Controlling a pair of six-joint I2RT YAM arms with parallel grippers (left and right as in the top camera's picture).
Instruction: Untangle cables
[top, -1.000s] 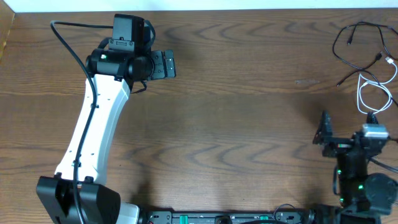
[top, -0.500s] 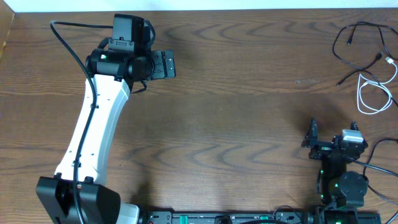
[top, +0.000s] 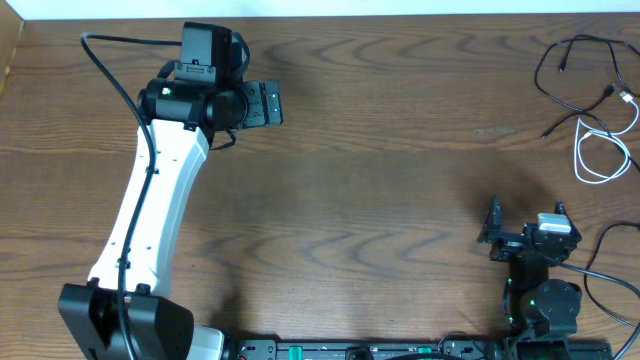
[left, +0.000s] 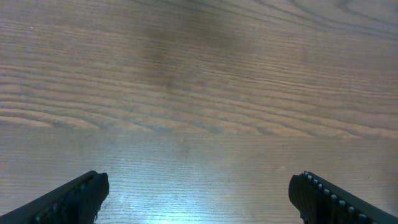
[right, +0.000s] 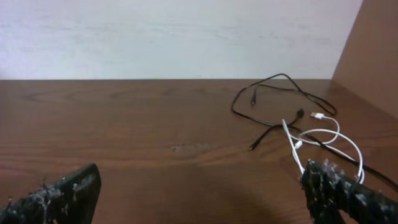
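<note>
Both jaws were wide open, nothing held. Left gripper (top: 270, 103) sat upper left over the table (top: 400, 150), right gripper (top: 525, 225) lower right. Black cables (top: 538, 72) and white cable (top: 579, 155) lay loosely overlapped in the upper right corner, well apart from both grippers.

No text, label, brand or number is legible anywhere (not on the left arm (top: 150, 195), right arm (top: 540, 295) or surface (top: 380, 160)).

At least two thin black cables (right: 283, 75), one thin white cable (top: 579, 152), at least three cables in all, two robot arms, one left arm (top: 150, 200) and one right arm (top: 540, 290), two fingers (left: 74, 198) on each, four fingers altogether, one wooden table (top: 380, 180)
</note>
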